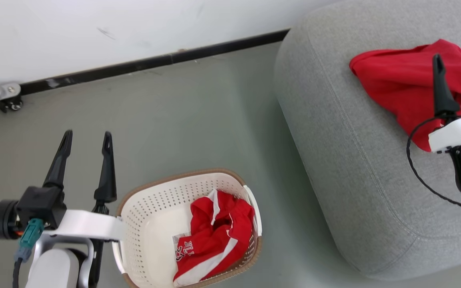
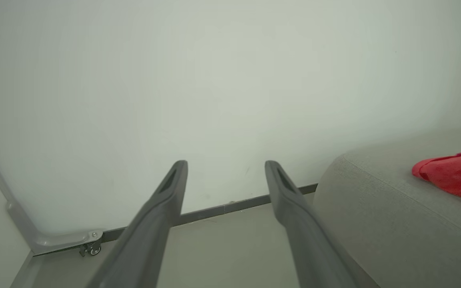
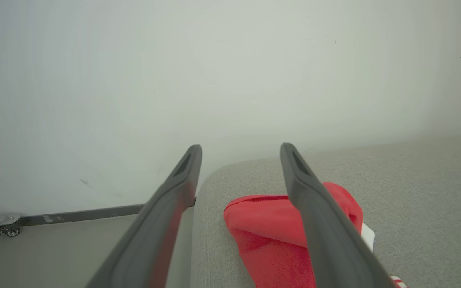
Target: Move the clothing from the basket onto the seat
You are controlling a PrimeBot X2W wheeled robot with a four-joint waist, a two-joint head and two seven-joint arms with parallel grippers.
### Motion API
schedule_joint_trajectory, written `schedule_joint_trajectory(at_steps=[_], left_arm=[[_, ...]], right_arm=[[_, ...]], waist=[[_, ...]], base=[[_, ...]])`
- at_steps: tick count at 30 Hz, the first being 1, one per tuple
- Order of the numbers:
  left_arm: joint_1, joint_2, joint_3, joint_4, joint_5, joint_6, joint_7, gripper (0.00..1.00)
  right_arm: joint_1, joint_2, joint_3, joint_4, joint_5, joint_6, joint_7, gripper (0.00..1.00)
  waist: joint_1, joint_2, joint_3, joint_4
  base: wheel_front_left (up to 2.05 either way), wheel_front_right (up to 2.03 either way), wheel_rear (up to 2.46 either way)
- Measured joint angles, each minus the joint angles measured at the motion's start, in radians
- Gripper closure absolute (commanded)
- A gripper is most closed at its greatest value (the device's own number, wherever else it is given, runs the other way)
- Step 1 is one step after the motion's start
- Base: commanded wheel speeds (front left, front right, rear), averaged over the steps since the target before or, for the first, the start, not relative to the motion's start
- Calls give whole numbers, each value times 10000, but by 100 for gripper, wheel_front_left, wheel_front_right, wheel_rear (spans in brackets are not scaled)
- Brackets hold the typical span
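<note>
A plain top (image 1: 398, 80) lay on the seat (image 1: 334, 140). Left gripper (image 1: 88, 134) and right gripper (image 1: 454, 56) stood open; the basket's (image 1: 146, 224) striped top (image 1: 218, 232) likely needed grasping.

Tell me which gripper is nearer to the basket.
Left. The left gripper is open just beside the basket's left rim; the right gripper is open above the red garment on the seat, farther off.

The basket (image 1: 150, 208) is cut off by the head view's bottom edge. Folds hide some white letters (image 1: 185, 250) on the red clothing (image 1: 218, 232) inside it.
</note>
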State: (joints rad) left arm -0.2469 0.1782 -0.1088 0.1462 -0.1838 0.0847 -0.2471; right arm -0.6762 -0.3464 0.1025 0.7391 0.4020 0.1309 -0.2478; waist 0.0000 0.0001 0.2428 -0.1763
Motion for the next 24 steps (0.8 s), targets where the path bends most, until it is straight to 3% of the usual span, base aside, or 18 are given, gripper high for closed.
schedule_joint_trajectory(at_steps=[13,24], left_arm=[[873,-368,215,265,-247,178,-12,0],[1445,-637,153,201,-238,224,-12,0]], right_arm=[[1184,495,-370,-1452,-477,-2,-6,0],[2604,1432,-295,-2579,-955,-2,-15,0]], waist=[[0,0,-800,681],[0,0,-1448,1277]], base=[[0,0,0],[0,0,0]])
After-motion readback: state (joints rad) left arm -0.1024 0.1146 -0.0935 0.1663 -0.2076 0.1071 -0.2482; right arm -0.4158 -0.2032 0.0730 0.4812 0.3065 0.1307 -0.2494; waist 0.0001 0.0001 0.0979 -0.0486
